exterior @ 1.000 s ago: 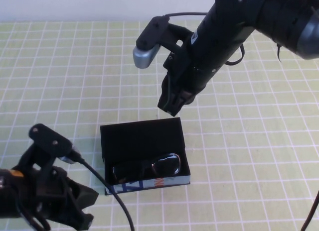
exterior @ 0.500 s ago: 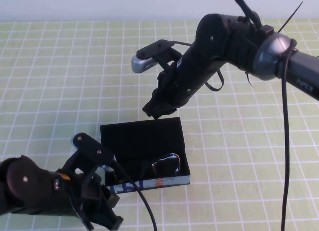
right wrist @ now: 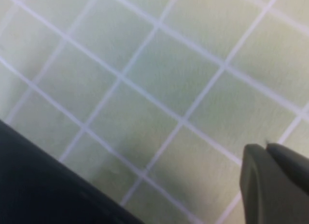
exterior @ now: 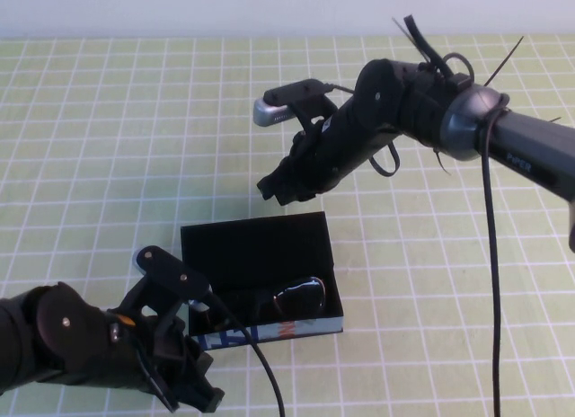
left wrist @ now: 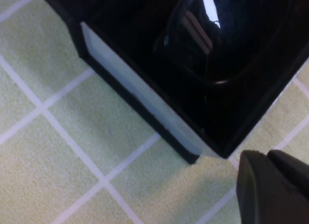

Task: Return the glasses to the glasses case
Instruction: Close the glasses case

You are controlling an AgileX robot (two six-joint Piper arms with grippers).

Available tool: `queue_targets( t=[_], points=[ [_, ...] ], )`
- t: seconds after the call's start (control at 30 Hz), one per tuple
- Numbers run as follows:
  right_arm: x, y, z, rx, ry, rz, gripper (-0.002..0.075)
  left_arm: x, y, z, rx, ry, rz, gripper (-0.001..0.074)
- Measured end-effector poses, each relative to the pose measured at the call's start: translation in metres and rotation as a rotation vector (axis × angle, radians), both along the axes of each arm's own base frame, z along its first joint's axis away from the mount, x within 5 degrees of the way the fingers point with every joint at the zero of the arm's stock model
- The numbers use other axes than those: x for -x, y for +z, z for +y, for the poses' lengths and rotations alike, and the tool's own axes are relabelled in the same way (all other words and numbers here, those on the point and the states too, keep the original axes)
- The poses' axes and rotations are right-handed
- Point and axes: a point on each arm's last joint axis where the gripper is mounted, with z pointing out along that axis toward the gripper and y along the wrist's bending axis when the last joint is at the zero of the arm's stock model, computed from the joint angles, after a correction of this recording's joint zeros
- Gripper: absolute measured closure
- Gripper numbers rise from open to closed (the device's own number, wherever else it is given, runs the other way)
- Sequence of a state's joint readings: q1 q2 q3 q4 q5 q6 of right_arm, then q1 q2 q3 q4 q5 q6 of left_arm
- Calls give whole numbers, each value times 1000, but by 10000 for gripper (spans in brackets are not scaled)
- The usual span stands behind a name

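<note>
Black thick-framed glasses lie inside the open black glasses case.

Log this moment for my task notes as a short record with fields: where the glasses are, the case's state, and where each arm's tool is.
glasses: lying inside the case, toward its near side
glasses case: open, on the checked mat, printed strip facing the robot
left tool: low, just off the case's near-left corner, holding nothing; open or shut unclear
right tool: shut and empty, raised over the mat just beyond the case's far edge
task state: glasses already in the case
</note>
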State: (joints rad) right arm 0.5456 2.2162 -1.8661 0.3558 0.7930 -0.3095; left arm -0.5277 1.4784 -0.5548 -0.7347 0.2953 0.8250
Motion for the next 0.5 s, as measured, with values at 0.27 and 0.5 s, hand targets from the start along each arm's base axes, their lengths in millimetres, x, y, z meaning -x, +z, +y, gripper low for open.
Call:
queue_targets(
  t=[0.27,0.5],
  points=[
    [2,-15,1,29,62,77,742,-1,0,0,0,5,-6,738],
    [11,-6,4,15,168,154,743,-2,1,0,8,22,-12,738]
  ],
)
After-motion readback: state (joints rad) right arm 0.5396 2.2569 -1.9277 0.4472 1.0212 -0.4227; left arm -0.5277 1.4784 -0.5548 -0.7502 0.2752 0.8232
